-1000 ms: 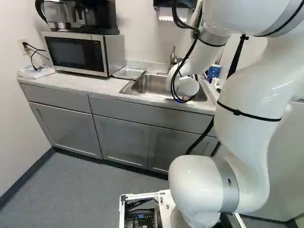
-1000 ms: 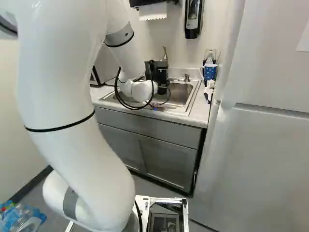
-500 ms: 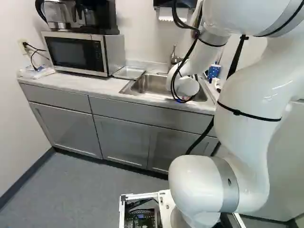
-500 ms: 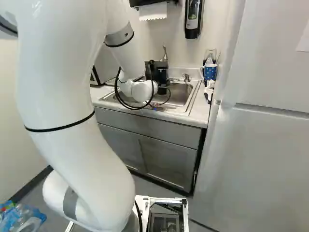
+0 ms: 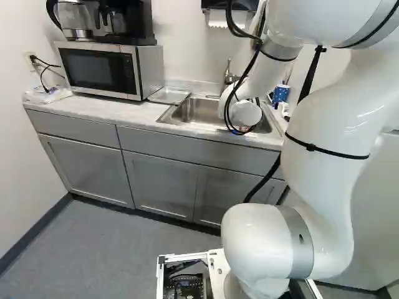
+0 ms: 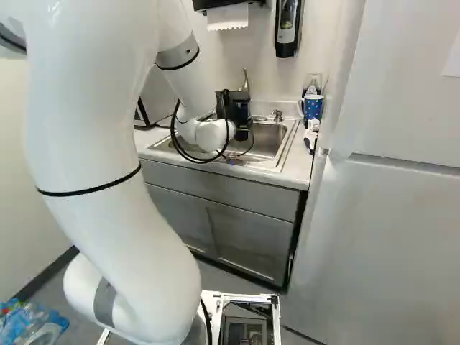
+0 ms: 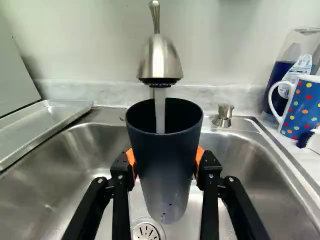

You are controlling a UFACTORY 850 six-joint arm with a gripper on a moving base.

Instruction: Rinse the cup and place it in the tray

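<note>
Over the sink (image 6: 267,144), my gripper (image 6: 236,108) shows as a dark shape at the wrist's end in the right base view; its fingertips are hidden there. In the wrist view the gripper (image 7: 165,165) is shut on a dark cup (image 7: 165,170), orange pads pressing its two sides. The cup stands mouth up under the faucet (image 7: 160,60), and a stream of water runs into its opening. Drops cling to its lower wall. The metal tray (image 7: 45,125) lies on the counter beside the sink, toward the microwave; the left base view shows this tray (image 5: 168,95) too.
The microwave (image 5: 100,70) stands beside the tray. Across the sink are a dotted blue mug (image 7: 303,107), a clear bottle and a brush. A small metal knob (image 7: 223,116) rises behind the basin. The fridge (image 6: 388,215) stands right of the counter in the right base view.
</note>
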